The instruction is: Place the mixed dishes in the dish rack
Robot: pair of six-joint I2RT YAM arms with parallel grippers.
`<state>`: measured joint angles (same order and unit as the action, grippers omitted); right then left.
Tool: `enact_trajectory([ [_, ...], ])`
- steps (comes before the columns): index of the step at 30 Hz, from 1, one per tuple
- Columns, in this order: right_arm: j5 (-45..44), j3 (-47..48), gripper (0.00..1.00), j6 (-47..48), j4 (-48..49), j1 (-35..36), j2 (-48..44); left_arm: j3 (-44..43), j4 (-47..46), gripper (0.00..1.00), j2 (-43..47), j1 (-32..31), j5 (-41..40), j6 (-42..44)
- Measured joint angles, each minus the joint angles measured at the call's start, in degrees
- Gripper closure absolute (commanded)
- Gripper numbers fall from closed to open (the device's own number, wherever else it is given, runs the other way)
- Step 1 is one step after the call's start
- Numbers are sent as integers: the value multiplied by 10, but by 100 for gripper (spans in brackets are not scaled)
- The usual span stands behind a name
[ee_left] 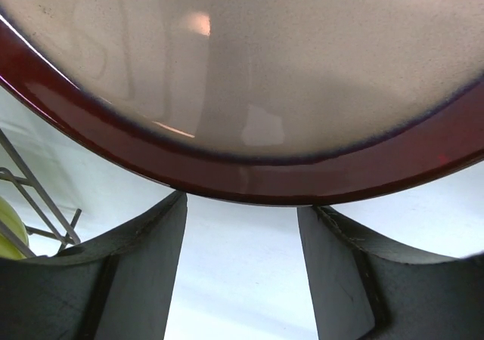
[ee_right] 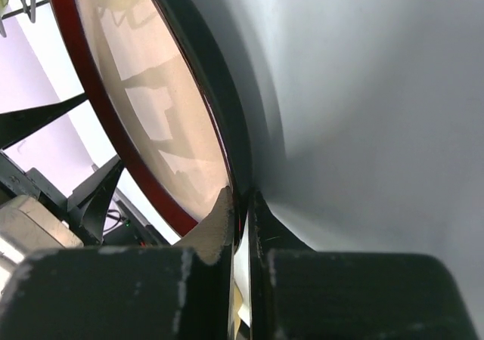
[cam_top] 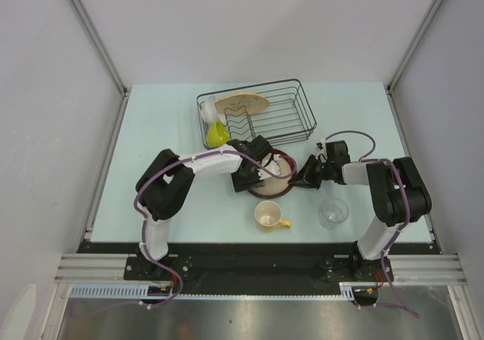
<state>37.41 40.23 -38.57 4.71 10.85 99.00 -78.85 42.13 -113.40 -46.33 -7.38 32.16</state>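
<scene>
The dark-red-rimmed tan plate (cam_top: 277,171) is in front of the dish rack (cam_top: 305,110), between my two grippers. My right gripper (cam_top: 298,180) is shut on its right rim; the right wrist view shows the fingers (ee_right: 219,219) pinching the rim of the plate (ee_right: 151,128). My left gripper (cam_top: 253,177) is open at the plate's left edge; in the left wrist view the red rim (ee_left: 249,183) lies just past the spread fingertips (ee_left: 162,227). The white bowl (cam_top: 207,110), lime-green bowl (cam_top: 217,134) and beige leaf-patterned plate (cam_top: 242,102) are in the rack.
The cream cup with yellow handle (cam_top: 268,216) and the small clear glass (cam_top: 333,213) stand on the table near the front edge, below the plate. Rack wires (ee_left: 34,196) and the green bowl's edge (ee_left: 7,234) show at the left of the left wrist view.
</scene>
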Motion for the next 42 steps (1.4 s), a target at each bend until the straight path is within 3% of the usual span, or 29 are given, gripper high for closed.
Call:
enact_trajectory([
  [6,-51,-5,100,3,-36,14,-54,-14,7,35,1,17,35,-19],
  [11,-113,-12,100,34,-115,30,-177,-131,18,34,3,78,113,-64],
  [15,-127,-12,100,56,-165,38,-257,-169,36,34,58,125,172,-95],
  [24,-194,14,100,120,-307,64,-330,-175,42,34,189,245,234,-137],
  [29,-225,91,100,153,-345,75,-332,-157,42,34,193,299,256,-153],
  [35,-266,193,100,190,-309,87,-283,-102,38,34,197,308,261,-163],
  [42,-400,288,100,315,-269,177,-232,-37,16,35,201,324,269,-183],
])
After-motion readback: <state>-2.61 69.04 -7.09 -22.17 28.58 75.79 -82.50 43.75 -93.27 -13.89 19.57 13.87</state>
